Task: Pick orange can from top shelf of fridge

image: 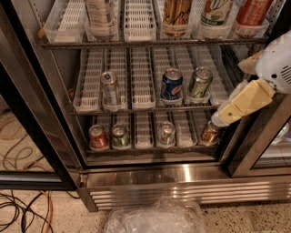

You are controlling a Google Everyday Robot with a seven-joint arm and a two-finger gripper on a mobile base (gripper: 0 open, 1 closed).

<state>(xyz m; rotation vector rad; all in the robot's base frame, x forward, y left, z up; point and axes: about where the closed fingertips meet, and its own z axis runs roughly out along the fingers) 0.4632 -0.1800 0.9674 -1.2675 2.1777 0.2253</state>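
My pincer (223, 116) hangs at the right of the frame, before the lower racks of the fridge (150, 177), its tip just above a small copper can (210, 133). It is fully open, and I see nothing in its hold. The orange can (176, 12) stands well up and left of it, upper centre, on the top shelf (150, 43), with a green-and-white can (216, 11) just to its right.

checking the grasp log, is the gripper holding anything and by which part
Nothing seems held: the gripper hangs at the right, by the middle rack, while the orange can stands on the top shelf.
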